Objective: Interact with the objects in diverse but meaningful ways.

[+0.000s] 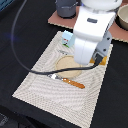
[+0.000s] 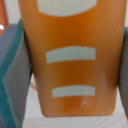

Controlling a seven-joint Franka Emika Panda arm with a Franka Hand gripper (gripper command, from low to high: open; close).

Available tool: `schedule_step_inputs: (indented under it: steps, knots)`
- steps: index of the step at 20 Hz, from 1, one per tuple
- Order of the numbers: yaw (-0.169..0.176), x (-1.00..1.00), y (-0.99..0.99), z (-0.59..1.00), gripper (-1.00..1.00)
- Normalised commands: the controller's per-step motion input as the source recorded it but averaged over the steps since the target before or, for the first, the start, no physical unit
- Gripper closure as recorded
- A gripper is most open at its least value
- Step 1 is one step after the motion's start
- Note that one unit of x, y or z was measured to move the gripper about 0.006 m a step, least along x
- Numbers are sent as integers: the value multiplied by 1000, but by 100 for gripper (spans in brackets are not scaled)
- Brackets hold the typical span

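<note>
Wrist view: the claw's pads (image 2: 12, 75) are clamped on the orange, white-striped object (image 2: 71, 55), its long axis running along the fingers.

A robot lab bench staged as a play kitchen: white robot arm (image 1: 90, 32) over a beige woven placemat (image 1: 55, 87) (black tabletop (image 1: 20, 50) beneath).

A black table (image 1: 20, 55) fills most of the exterior view, its surface dark and matte. A pale woven placemat (image 1: 45, 95) with a striped border lies across it at a slant, running from the middle toward the lower part of that view. At the far edge sits a reddish-brown board (image 1: 56, 19), reaching toward the exterior view's right. The lighting is soft and even, with only faint shadows on the mat. No walls, windows or floor can be made out.
</note>
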Motion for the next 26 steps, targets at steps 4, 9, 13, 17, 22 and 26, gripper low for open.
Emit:
schedule_step_inputs:
  steps: [4, 9, 13, 17, 22, 26]
  knots:
    - [0, -779, 90, -156, 100]
    - [0, -697, 301, -149, 100]
    - [0, -699, 338, -169, 100]
    - [9, -489, 282, -250, 100]
    - [13, -295, 158, -395, 100]
    - [10, -133, 7, -544, 100]
